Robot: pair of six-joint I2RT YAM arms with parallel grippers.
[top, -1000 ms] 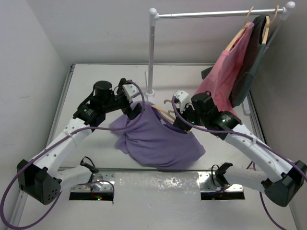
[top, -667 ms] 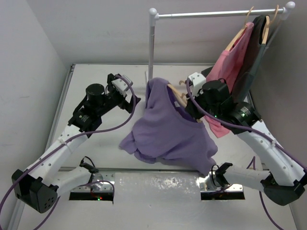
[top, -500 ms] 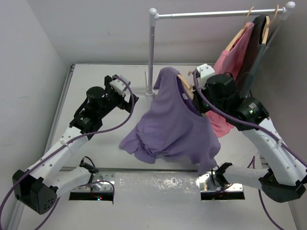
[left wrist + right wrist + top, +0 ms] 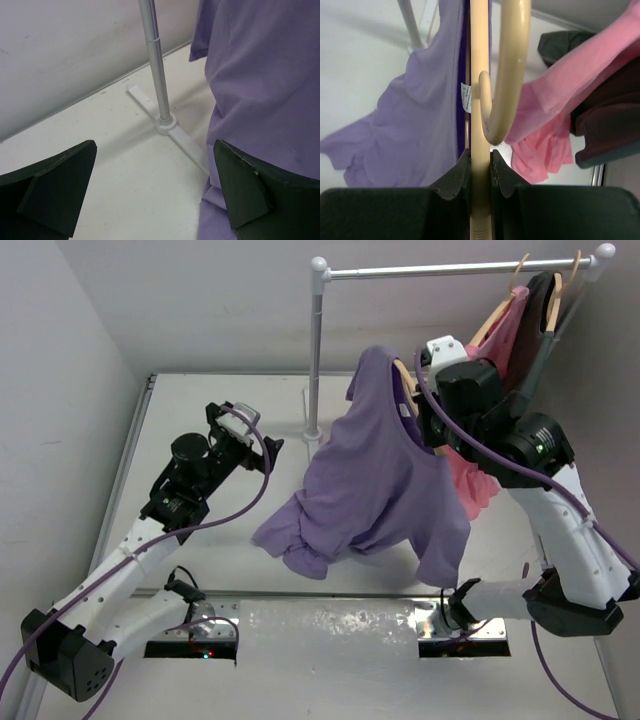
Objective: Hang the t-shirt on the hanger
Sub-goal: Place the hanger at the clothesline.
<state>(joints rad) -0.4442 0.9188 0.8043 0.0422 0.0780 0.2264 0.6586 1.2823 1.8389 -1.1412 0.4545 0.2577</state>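
Right wrist cam: R claw (image 4: 480,167) clamped shut on hanger (image 4: 480,90), wood pinched btwn both fingers. Shirt (image 4: 415,125) is draped over hanger, falling to claw's left & below. Pink top (image 4: 555,105) sits to claw's right, dark top (image 4: 607,125) past it. Top cam: can't tell if shirt hem touches table (image 4: 200,400). L claw (image 4: 152,190) spread wide, holding nothing. Shirt is just ahead-right of it, not touching; rack pole (image 4: 156,65) straight ahead.

Left arm reaches at mid-height, left hand (image 4: 155,167) splayed wide; right arm lifted high, right hand (image 4: 480,167) clamped on the hanger (image 4: 479,75).
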